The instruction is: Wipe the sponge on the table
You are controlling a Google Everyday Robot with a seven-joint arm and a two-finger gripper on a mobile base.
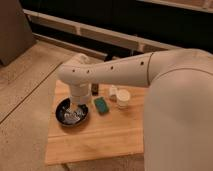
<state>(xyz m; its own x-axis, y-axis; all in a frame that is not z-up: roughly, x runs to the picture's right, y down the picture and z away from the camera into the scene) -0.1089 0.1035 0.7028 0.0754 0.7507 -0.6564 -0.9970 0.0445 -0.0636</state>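
Gripper (73,114) over black bowl (85,115), fingers apart | sponge (102,105) on table (100,142)

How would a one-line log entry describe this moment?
gripper: open, above black bowl | sponge: lying on table, not held | wipe: not yet begun

- What is the table (100,142) made of?
- Light wood, smooth, with lines in it. The sponge (102,105) looks soft and matt.
- And the arm (115,70)?
- Smooth white plastic, a bit shiny. Its gripper (74,114), over the glossy black bowl (86,118) on the left, glints grey.
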